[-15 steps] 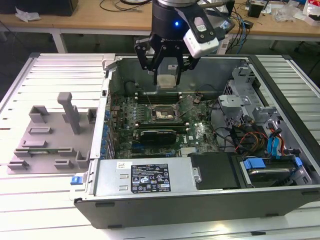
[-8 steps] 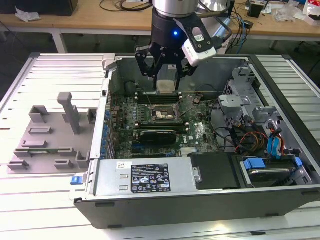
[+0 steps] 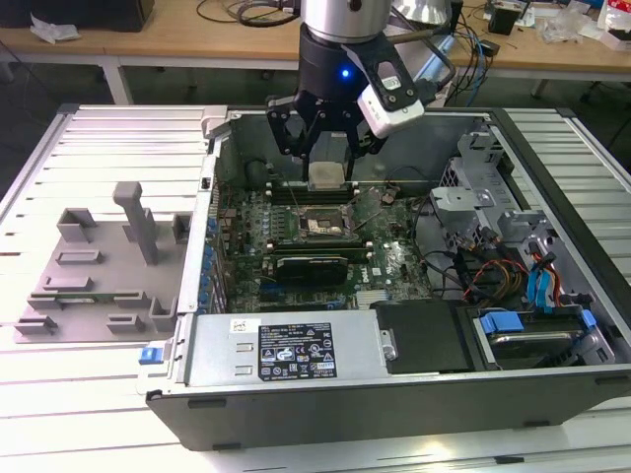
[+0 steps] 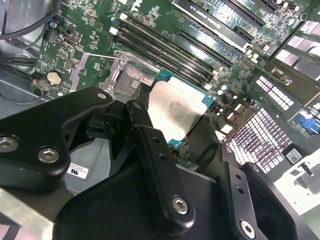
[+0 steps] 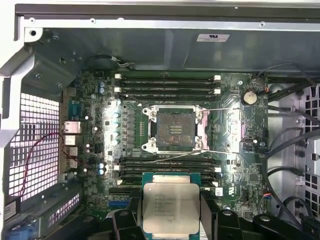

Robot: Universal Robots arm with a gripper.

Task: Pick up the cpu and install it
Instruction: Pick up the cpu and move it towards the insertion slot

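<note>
1. Pincer (image 3: pixel 328 166): black, two-fingered, on the single arm; clamped on the cpu by two opposite edges, one finger (image 5: pixel 125 220) on each side in the first wrist view; hangs inside the open computer case (image 3: pixel 296 384)
2. Cpu (image 3: pixel 327 177): flat square chip, silver lid facing up, thin green rim; held level, clear of the board, not seated; also seen in the second wrist view (image 4: pixel 176 111)
3. Cpu socket (image 5: pixel 175 129): black square in a metal frame on the motherboard (image 3: pixel 394 256); contact field bare, nothing in it; thin wire levers lie beside it
4. Governing relation: the socket lies off to one side of the held chip, not under it; a bank of memory slots (image 5: pixel 167 166) runs between the two in the first wrist view; chip edges look roughly parallel to the socket frame, judged by eye
5. Bench (image 3: pixel 99 414): white slatted top carrying the case
6. Grey moulded fixture (image 3: pixel 99 276): on the bench at the exterior view's left, well apart from the pincer
</note>
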